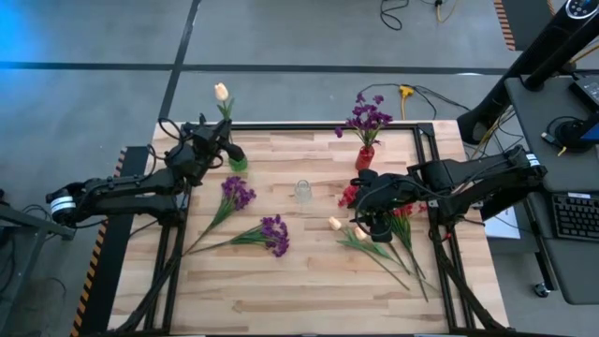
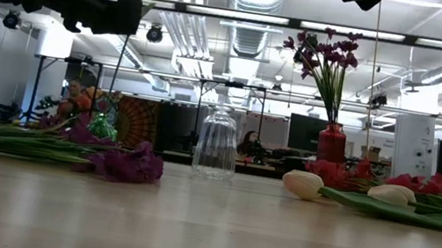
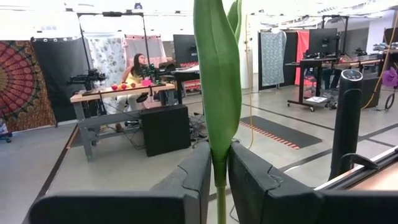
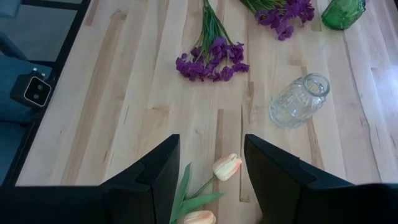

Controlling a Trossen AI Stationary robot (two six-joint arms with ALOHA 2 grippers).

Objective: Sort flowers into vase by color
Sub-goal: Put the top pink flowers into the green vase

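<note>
Our left gripper (image 3: 217,177) is closed on the stem of a cream tulip (image 1: 221,92) standing in the green vase (image 1: 238,162); next we should release it. Right gripper (image 4: 211,163), fingers apart, hovers over the tulips near the clear vase (image 1: 303,191), which is empty. The red vase (image 1: 364,156) holds purple flowers (image 1: 367,117).

The wooden table (image 1: 281,281) bears three vases (image 1: 303,191), loose purple flowers (image 1: 273,231), tulips (image 1: 335,223) and red flowers (image 1: 348,195).
</note>
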